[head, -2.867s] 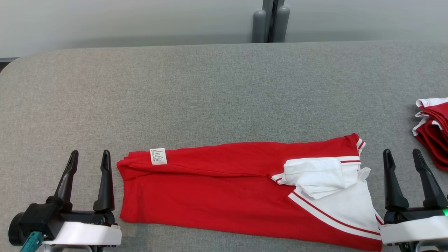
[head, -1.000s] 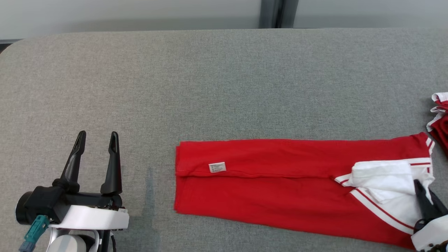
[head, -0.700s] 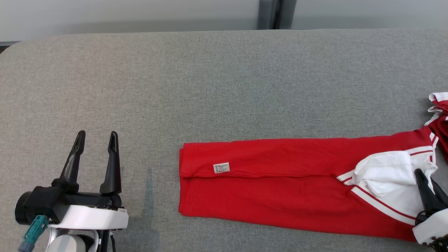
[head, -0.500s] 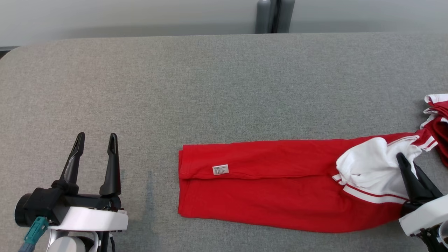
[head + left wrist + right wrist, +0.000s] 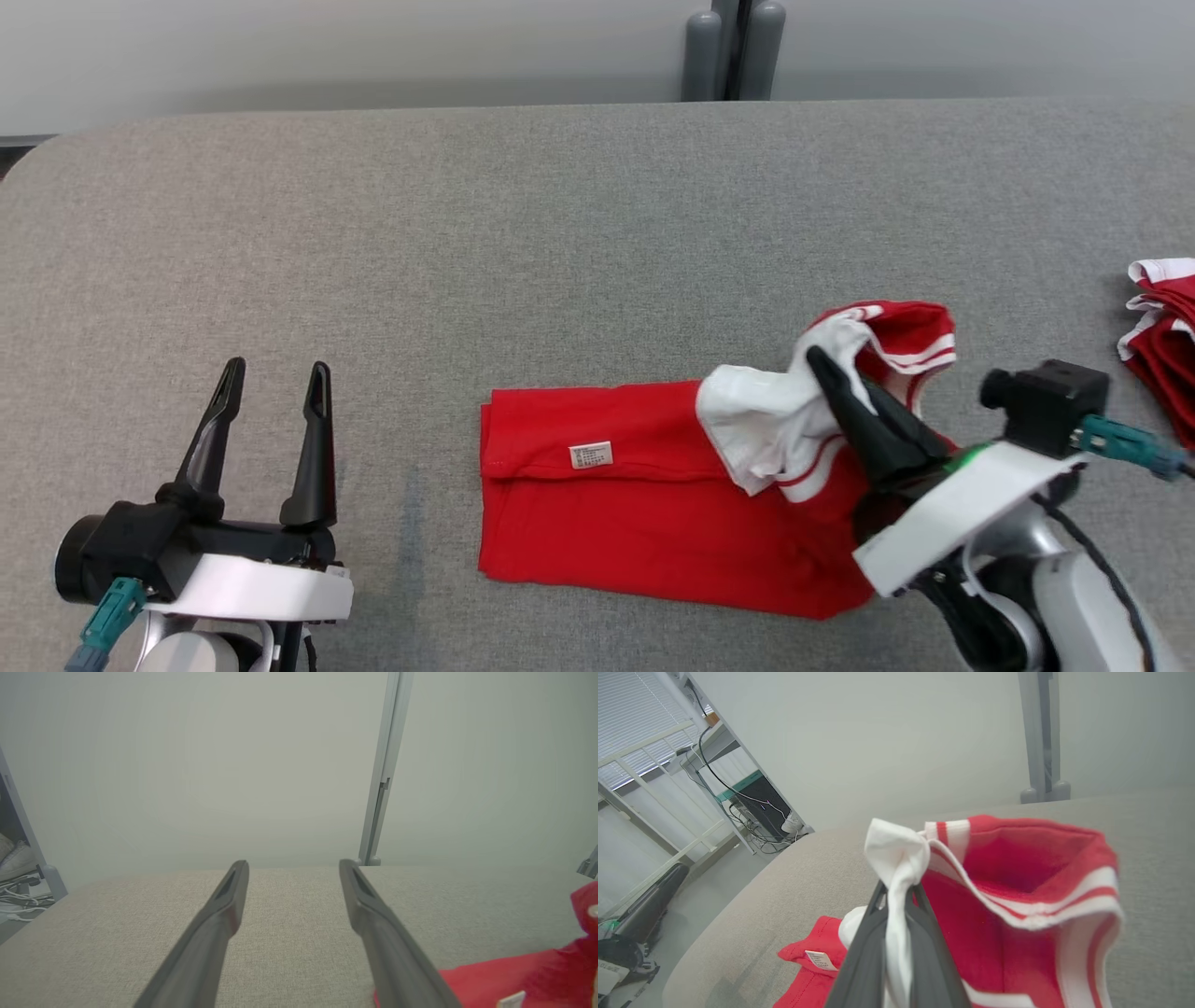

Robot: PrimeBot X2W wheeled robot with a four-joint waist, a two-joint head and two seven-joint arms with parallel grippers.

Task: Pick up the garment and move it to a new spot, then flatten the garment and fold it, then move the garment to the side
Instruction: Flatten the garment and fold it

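Note:
The garment [image 5: 644, 504] is a red shirt with white, red-striped trim, folded into a strip on the grey table. Its left end, with a small white label [image 5: 591, 455], lies flat. My right gripper [image 5: 823, 366] is shut on the white end of the garment [image 5: 896, 858] and holds it lifted and curled over toward the left. In the right wrist view the white cloth runs pinched between the two dark fingers [image 5: 864, 961]. My left gripper [image 5: 276, 375] stands open at the lower left, apart from the garment [image 5: 514, 975], with nothing between its fingers [image 5: 219, 924].
A second folded pile of red-and-white cloth [image 5: 1162, 327] lies at the table's right edge. The grey padded table [image 5: 560, 233] stretches wide behind the garment. A grey post [image 5: 733, 51] stands behind the far edge against a pale wall.
My right gripper has lifted the garment's white right end and carried it leftward over the red body, shortening the strip. The left gripper has stayed open in place.

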